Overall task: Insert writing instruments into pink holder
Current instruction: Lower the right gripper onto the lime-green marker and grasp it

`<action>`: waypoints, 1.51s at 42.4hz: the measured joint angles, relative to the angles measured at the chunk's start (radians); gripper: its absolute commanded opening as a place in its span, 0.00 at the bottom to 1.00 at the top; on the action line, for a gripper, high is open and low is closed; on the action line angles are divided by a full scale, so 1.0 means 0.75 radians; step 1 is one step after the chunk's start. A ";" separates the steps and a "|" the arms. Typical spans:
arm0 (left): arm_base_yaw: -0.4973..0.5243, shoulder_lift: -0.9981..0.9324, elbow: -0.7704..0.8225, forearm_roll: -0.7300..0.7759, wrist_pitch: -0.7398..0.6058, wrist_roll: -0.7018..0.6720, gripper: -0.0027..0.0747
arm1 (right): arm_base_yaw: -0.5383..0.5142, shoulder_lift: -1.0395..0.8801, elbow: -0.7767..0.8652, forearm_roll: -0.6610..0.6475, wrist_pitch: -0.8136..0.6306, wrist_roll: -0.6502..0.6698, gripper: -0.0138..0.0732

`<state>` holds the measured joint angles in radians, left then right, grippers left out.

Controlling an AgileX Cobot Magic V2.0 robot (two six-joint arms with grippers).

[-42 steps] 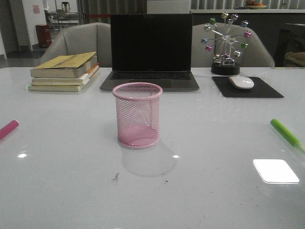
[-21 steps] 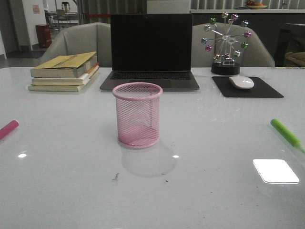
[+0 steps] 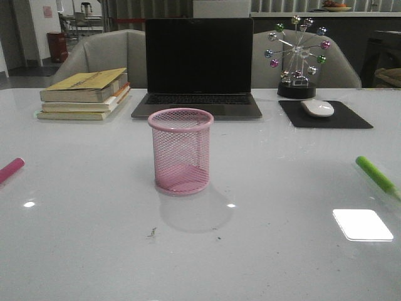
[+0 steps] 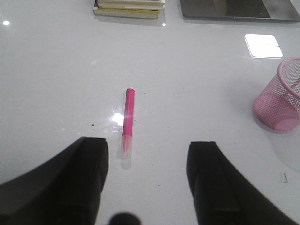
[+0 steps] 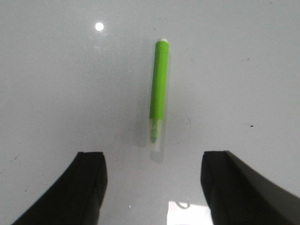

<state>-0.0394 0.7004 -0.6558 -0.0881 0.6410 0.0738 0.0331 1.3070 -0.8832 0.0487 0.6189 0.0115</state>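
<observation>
Pens lie flat on the table, one at each side. The pink pen (image 3: pixel 11 168) is at the far left edge of the table. In the left wrist view the pink pen (image 4: pixel 128 121) has a bright pink body and a clear cap, and it lies just in front of the left pincer (image 4: pixel 147 176). That pincer is wide open and holds nothing.

The pink cup (image 3: pixel 180 150) stands upright in the middle of the table, well apart from both pens. It is round, made of pink wire net with a solid pink rim and bottom. It is empty inside.

The green pen (image 3: pixel 377 176) lies at the far right edge. In the right wrist view the green pen (image 5: pixel 158 96) has a lime green body, a small white end and a clear cap. It sits in front of the right pincer (image 5: pixel 152 190), which is wide open and holds nothing.

The table (image 3: pixel 94 238) is white and shiny, with bright light spots on it and a few tiny dark specks.

Behind the cup, from left to right, are one stack of three books (image 3: pixel 86 94), one laptop (image 3: pixel 198 66) with a dark screen, one toy wheel (image 3: pixel 297 55) with colored balls, and one white mouse (image 3: pixel 317 108) on one black pad (image 3: pixel 348 118). Gray chairs stand behind the table.

There are two pens, one cup and two pincers.
</observation>
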 measured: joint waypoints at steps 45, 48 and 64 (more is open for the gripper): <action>0.000 0.000 0.000 0.000 0.000 0.000 0.46 | 0.000 0.774 -0.475 -0.017 0.100 0.000 0.55; 0.000 0.000 0.000 0.000 0.000 0.000 0.46 | 0.000 0.777 -0.475 -0.020 0.088 0.000 0.55; 0.000 0.000 0.000 0.000 0.000 0.000 0.46 | 0.000 0.846 -0.475 -0.020 0.055 0.000 0.55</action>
<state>-0.0394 0.7004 -0.6558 -0.0881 0.6410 0.0738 0.0331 1.9416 -1.2398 0.0340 0.6599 0.0115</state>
